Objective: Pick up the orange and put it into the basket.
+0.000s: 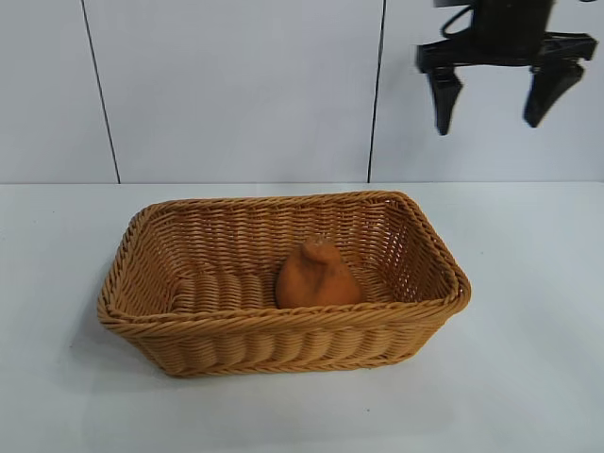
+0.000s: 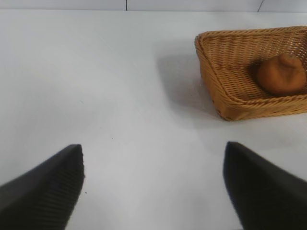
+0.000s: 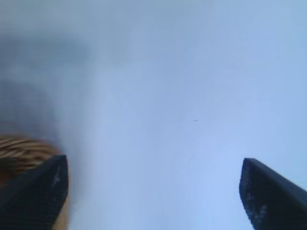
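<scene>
Task looked done from where I sat: the orange [image 1: 318,276] rested on the floor of the basket [image 1: 151,311], toward its right end, near the front wall. It stood on its broad base, long axis roughly upright, knobby tip upward. My right gripper [image 1: 495,94] hung above the table's far right edge, jaws apart, empty. Left gripper [image 2: 153,187] idle, jaws apart, over bare table [image 2: 120,86].

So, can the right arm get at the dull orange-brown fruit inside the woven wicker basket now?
Probably yes. The dull orange-brown fruit sits uncovered in the open-topped woven wicker basket, and the right gripper hangs above to the right, fingers open, nothing between.
</scene>
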Robot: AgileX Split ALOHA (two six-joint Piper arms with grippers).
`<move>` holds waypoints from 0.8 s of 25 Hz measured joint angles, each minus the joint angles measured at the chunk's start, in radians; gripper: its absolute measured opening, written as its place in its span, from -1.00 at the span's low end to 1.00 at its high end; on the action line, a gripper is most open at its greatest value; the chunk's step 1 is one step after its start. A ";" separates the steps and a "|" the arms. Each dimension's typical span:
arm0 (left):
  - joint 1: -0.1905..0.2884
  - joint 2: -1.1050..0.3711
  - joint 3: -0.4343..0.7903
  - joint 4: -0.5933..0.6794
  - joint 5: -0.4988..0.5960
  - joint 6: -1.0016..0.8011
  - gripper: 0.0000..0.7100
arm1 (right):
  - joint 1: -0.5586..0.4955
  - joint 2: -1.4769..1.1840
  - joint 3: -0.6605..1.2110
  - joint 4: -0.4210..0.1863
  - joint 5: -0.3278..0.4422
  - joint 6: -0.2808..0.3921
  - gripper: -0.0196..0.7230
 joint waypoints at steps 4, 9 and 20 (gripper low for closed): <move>0.000 0.000 0.000 0.000 0.000 0.000 0.61 | -0.009 -0.015 0.021 0.033 0.002 -0.015 0.83; 0.000 0.000 0.000 0.000 0.001 0.000 0.61 | -0.009 -0.144 0.232 0.047 0.001 -0.035 0.83; 0.000 0.000 0.000 0.000 0.001 0.000 0.61 | -0.009 -0.761 0.922 0.150 0.005 -0.084 0.83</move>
